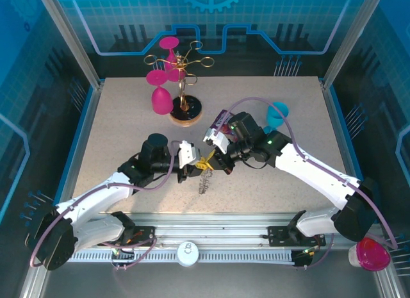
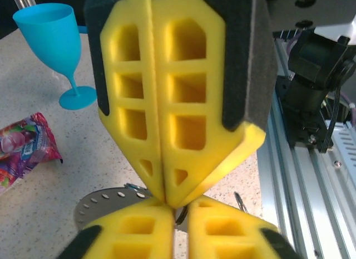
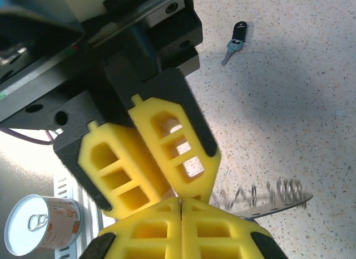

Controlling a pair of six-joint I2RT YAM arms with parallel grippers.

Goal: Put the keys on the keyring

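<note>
Left gripper (image 2: 179, 214) and right gripper (image 3: 181, 203) meet nose to nose, both clamped shut on the keyring (image 1: 204, 181), which hangs edge-on toward the table's (image 1: 128, 118) near edge, while a loose key (image 3: 236, 42) lies well apart.

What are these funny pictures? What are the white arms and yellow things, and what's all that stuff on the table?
It's a robot with two arms bolted to a table. One picture looks down from above. The other two come from little cameras on the robot's wrists. The left arm's fingers and the right arm's fingers, those yellow blocks, are shut. Both seem to pinch the keyring, a flat grey ring with wire loops. A small key lies loose on the table. Also there: a gold stand with pink glasses, a blue goblet, a snack packet and a can.
</note>
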